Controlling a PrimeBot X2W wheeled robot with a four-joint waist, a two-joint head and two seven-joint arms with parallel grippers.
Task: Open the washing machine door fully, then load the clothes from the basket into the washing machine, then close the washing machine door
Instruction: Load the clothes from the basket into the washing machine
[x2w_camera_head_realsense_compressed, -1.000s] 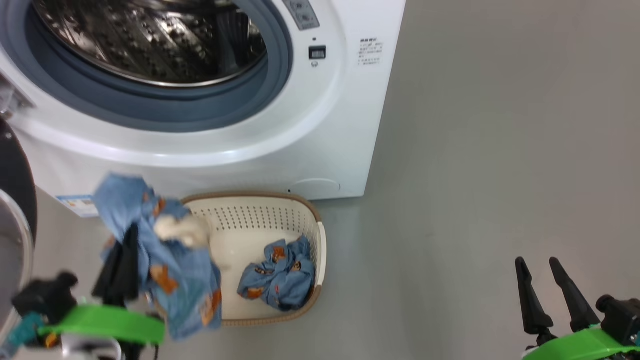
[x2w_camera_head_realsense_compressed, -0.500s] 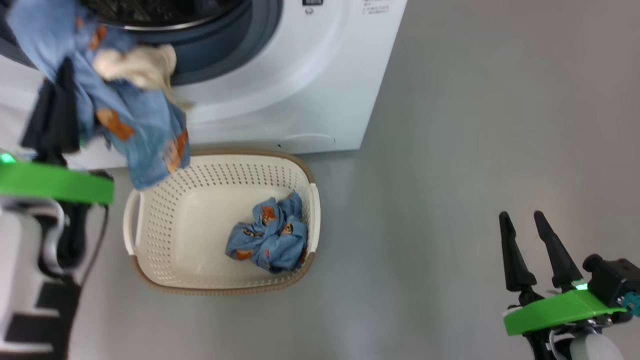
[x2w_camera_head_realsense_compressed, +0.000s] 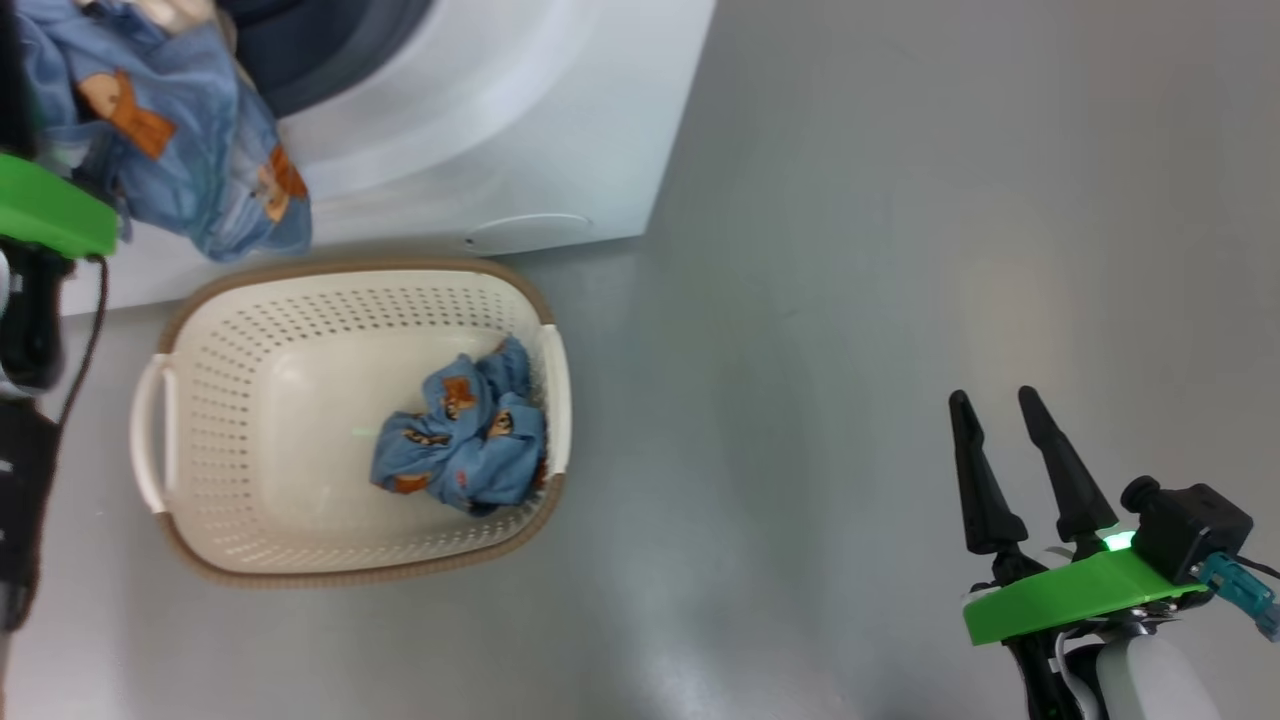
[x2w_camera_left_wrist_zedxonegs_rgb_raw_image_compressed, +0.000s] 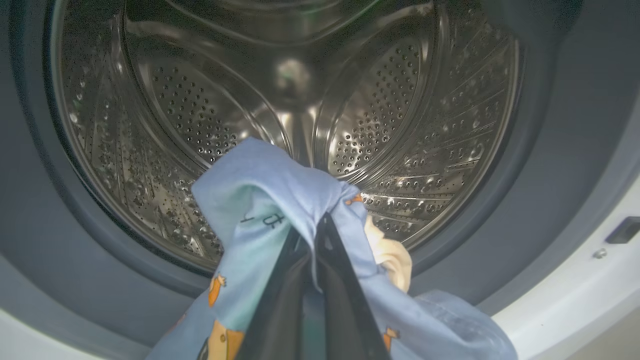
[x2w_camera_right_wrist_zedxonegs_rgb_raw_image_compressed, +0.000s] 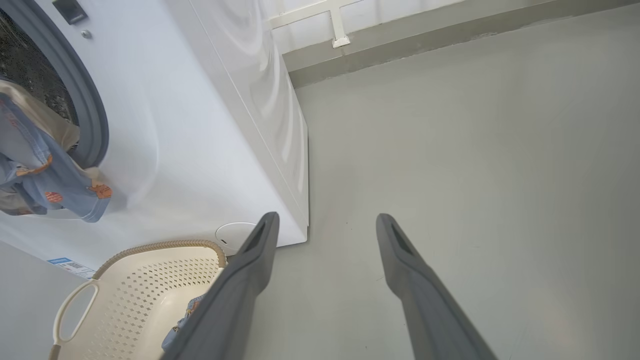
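At washing machine (x2w_camera_head_realsense_compressed: 480, 130) mouth, gripping blue clothes (x2w_camera_left_wrist_zedxonegs_rgb_raw_image_compressed: 260, 195) in clamped left pincer (x2w_camera_left_wrist_zedxonegs_rgb_raw_image_compressed: 320, 220), tail hanging outside gasket (x2w_camera_left_wrist_zedxonegs_rgb_raw_image_compressed: 550, 165). Push deep into drum (x2w_camera_left_wrist_zedxonegs_rgb_raw_image_compressed: 200, 115) before letting go, lifting tail clear. Second bundle (x2w_camera_head_realsense_compressed: 460, 440) in basket (x2w_camera_head_realsense_compressed: 350, 578); right pincer (x2w_camera_head_realsense_compressed: 993, 395) spread apart, idle over floor

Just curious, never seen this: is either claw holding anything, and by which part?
The left gripper pinches the clothes by a bunched fold, the rest hanging; the right gripper holds nothing.

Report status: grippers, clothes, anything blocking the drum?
Left gripper shut on blue garment at drum mouth. Right gripper open, empty, above floor. One blue bundle in basket. Nothing seen blocking drum.
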